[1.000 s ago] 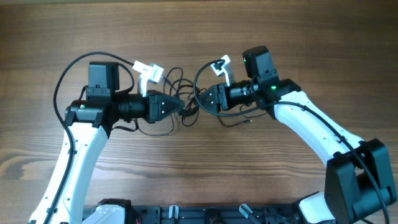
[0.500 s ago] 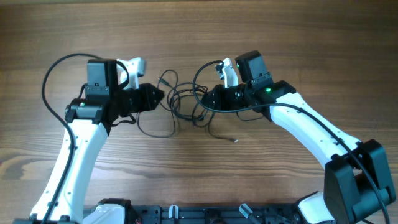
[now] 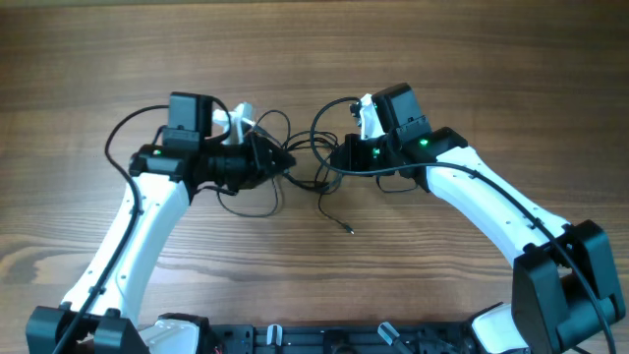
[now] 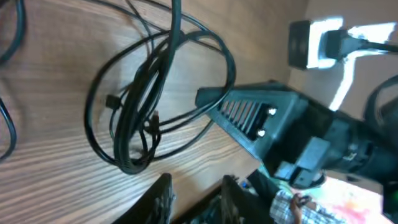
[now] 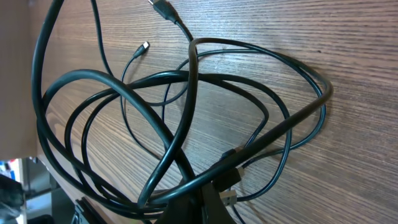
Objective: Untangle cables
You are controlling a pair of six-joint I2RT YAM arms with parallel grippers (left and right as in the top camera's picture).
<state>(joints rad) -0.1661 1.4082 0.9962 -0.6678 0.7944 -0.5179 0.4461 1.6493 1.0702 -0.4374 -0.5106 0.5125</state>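
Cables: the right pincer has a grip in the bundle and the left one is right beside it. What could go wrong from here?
1. The right pincer is shut where several strands of the cables cross. Pulling there could cinch the knot instead of loosening it.
2. The left pincer stands open with nothing between its fingers, so nothing anchors the bundle. A pull would likely drag it along whole.
3. The pincers sit close together, so they could collide.
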